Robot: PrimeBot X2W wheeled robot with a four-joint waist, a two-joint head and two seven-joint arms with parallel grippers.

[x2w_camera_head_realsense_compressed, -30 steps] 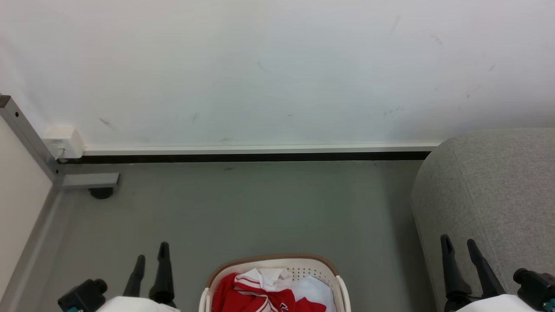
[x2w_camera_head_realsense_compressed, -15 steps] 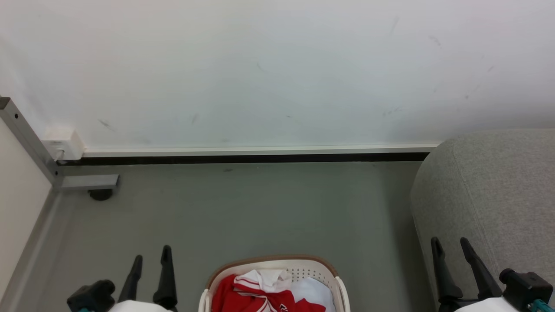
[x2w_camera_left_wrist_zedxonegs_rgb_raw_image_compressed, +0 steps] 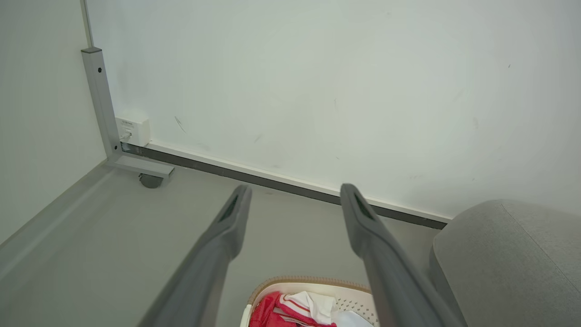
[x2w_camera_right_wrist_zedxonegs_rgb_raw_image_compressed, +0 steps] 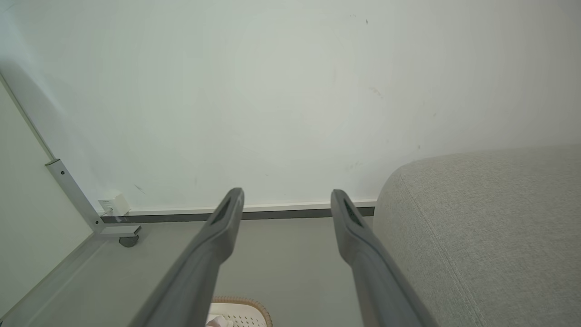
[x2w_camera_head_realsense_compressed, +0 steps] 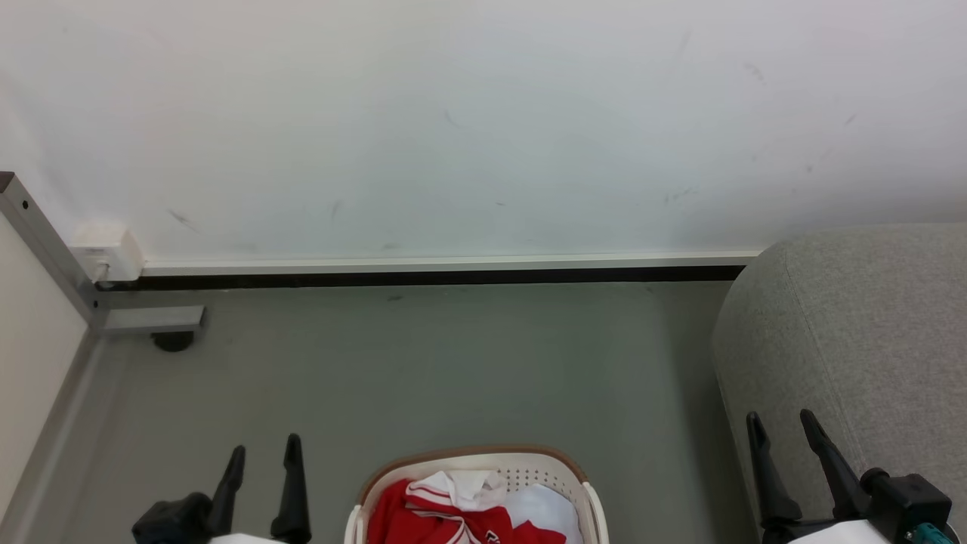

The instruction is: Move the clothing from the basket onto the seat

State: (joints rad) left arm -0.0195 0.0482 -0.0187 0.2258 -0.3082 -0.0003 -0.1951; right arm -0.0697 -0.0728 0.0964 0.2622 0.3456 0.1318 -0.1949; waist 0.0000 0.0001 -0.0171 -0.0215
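clothing: red with white stripes and trim, heaped inside the basket, mostly toward its left side. A white piece lay at the right, against the perforated far wall.
basket: sat on the floor, cut off by the head view's bottom edge. Brown rim band ran along its far edge.
left gripper: released, fingers apart, nothing between them. Hung over the floor just left of the basket's left edge, not touching it.
right gripper: released too, empty. Fingers stood in front of the seat's left flank, to the right of the basket.
clothing vs grippers: lay between the two, nearer the left one, touching neither. In the left wrist view it showed low between that gripper's fingers.
seat: grey woven, rounded corner, on the floor's right side, back against the wall.
wall: white, scuffed, dark skirting strip along the floor's far edge.
floor's far-left corner: metal post, white socket box, dark caster.
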